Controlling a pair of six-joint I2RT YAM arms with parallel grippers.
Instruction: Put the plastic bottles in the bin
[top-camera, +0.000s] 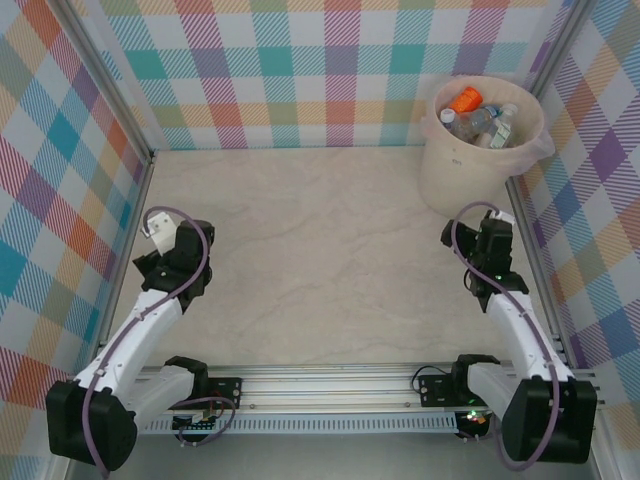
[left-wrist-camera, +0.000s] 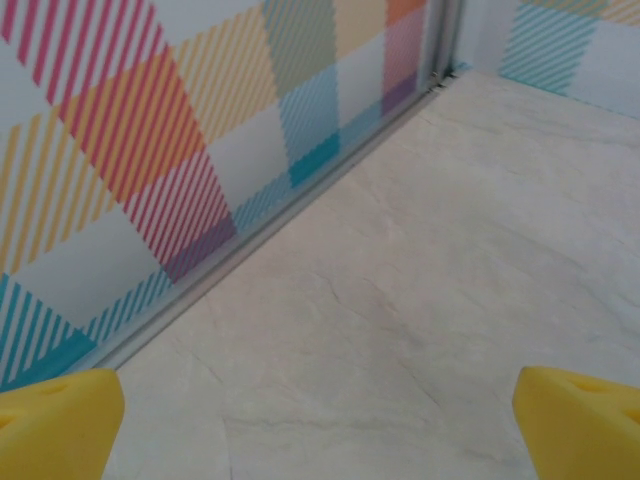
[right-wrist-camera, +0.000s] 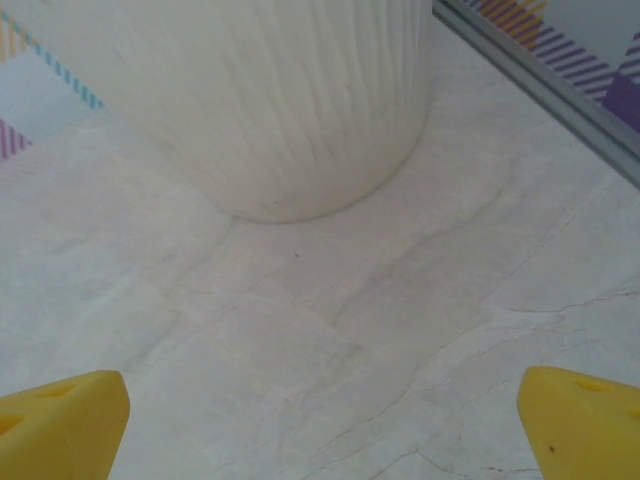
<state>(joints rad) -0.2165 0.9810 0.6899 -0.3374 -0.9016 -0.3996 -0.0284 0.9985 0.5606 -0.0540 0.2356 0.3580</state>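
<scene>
We see the plastic bottles (top-camera: 482, 120) piled inside the bin (top-camera: 462, 185), one orange piece on top; the bin stands in the far right corner of the table (top-camera: 320, 250). The right gripper (right-wrist-camera: 320, 415) hovers well above the table just in front of the bin's ribbed base, near it but not touching, fingers (right-wrist-camera: 60, 420) spread wide with bare tabletop between them. The left gripper (left-wrist-camera: 320, 420) is over on the left near the checked wall (left-wrist-camera: 150, 150), well apart from the bin, equally spread and holding nothing
</scene>
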